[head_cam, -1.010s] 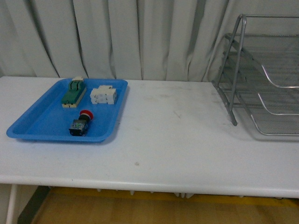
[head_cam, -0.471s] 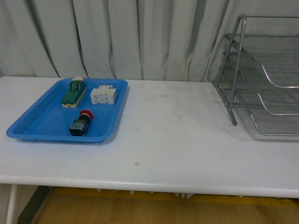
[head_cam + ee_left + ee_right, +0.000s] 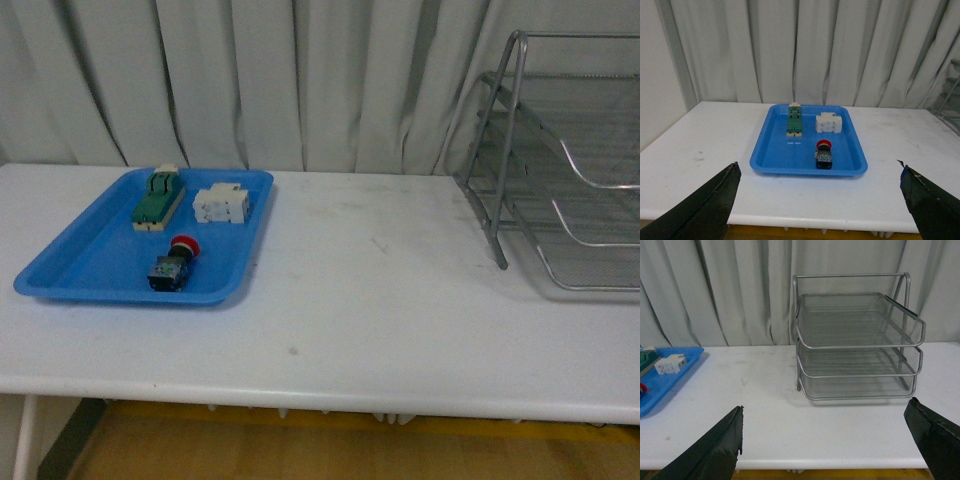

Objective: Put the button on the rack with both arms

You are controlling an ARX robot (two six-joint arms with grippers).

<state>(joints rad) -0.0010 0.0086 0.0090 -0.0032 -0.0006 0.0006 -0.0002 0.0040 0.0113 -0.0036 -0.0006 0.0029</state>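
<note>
"How is my left arm sitting?"

"Your left gripper [image 3: 819,167] is spread wide. In the left wrist view its two dark fingers [image 3: 705,210] show only as tapering tips at opposite edges, well apart and closed on nothing."

"And the right?"

"Your right gripper [image 3: 825,405] is posed the same way, with the jaws wide apart and the dark fingertips [image 3: 715,450] pointing forward, level with each other. Both wrists face straight ahead and sit roughly level."

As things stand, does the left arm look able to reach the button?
Probably yes: the button lies uncovered in the blue tray, centred ahead of the open left tool, with the green block and white component beyond it, not between.
</note>
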